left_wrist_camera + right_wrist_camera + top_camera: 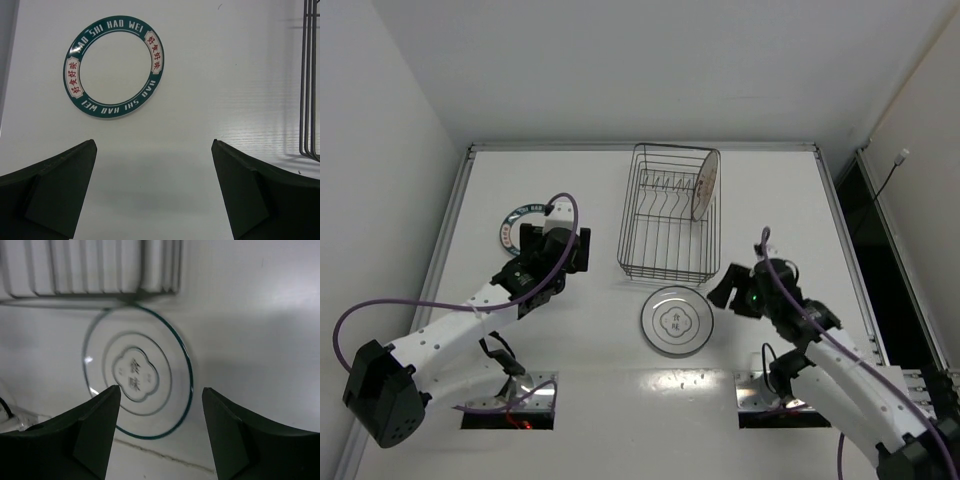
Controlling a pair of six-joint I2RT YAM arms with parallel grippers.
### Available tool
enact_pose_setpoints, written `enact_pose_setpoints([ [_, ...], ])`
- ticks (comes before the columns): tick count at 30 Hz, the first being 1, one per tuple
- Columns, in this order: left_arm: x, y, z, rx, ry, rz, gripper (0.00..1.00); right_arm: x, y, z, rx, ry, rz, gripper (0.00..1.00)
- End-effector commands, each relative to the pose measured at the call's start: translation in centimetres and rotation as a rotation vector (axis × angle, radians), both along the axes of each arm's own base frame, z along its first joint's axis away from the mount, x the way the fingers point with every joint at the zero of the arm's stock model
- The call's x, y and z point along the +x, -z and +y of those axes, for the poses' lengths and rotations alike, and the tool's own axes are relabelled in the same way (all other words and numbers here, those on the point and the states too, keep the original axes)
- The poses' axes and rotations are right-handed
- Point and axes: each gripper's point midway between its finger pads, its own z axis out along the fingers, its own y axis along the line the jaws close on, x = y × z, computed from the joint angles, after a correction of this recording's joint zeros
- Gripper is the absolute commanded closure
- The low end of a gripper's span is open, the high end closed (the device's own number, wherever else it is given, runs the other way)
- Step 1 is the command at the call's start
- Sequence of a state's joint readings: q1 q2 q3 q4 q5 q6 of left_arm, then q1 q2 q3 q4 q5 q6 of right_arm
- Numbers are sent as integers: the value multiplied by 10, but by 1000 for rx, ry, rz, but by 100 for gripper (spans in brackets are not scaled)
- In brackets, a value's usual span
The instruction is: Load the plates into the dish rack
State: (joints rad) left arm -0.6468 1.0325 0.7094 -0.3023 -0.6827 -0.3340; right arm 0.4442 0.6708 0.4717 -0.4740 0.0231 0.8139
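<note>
The dark wire dish rack (668, 215) stands at the table's far middle, with the orange-patterned plate (705, 185) upright in its right end. The white plate with grey ring (676, 321) lies flat just in front of the rack. The green-rimmed plate (520, 225) lies flat at the far left. My left gripper (542, 243) is open and empty beside it; the left wrist view shows the plate (114, 61) ahead of the gripper (153, 145). My right gripper (725, 285) is open and empty, right of the white plate (137, 372), which lies ahead of the gripper (160, 390).
The rack's wires show at the right edge of the left wrist view (307, 85) and along the top of the right wrist view (90, 275). Metal rails (455, 215) edge the table on the left and right. Walls stand close around it.
</note>
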Motion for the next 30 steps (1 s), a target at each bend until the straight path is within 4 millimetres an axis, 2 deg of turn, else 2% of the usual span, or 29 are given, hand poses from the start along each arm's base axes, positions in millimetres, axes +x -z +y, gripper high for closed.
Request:
enact_pose_setpoints([
  [1, 5, -20, -1, -22, -15, -51, 0, -46, 53, 33, 275, -48, 230, 37],
  [3, 6, -22, -1, -23, -23, -61, 0, -59, 79, 34, 337, 1, 307, 35],
  [10, 7, -17, -1, -12, -23, -47, 0, -68, 108, 27, 379, 112, 374, 38],
  [14, 6, -15, 0, -6, -23, -40, 0, -86, 139, 20, 376, 190, 491, 49],
  [16, 5, -19, 2, -9, -30, -51, 0, -105, 162, 16, 408, 241, 563, 62],
  [17, 5, -19, 2, -9, -30, -51, 0, -102, 158, 21, 443, 230, 547, 67],
  [21, 5, -21, 2, -14, -31, -58, 0, -91, 151, 19, 419, 266, 517, 100],
  [22, 5, -21, 2, -14, -31, -58, 0, -99, 156, 14, 374, 270, 552, 100],
  [24, 4, -24, 2, -20, -31, -65, 0, -91, 141, 16, 366, 249, 509, 100],
  [25, 4, -24, 2, -20, -31, -66, 0, -102, 143, 13, 341, 247, 556, 100],
  [27, 4, -26, 3, -26, -31, -73, 0, -114, 133, 25, 389, 184, 607, 100],
  [28, 4, -26, 3, -26, -31, -73, 0, -111, 119, 33, 429, 131, 568, 100],
  [29, 3, -29, 3, -31, -31, -80, 0, -119, 108, 33, 415, 123, 585, 100],
  [30, 3, -29, 3, -31, -31, -80, 0, -118, 96, 33, 418, 113, 556, 100],
])
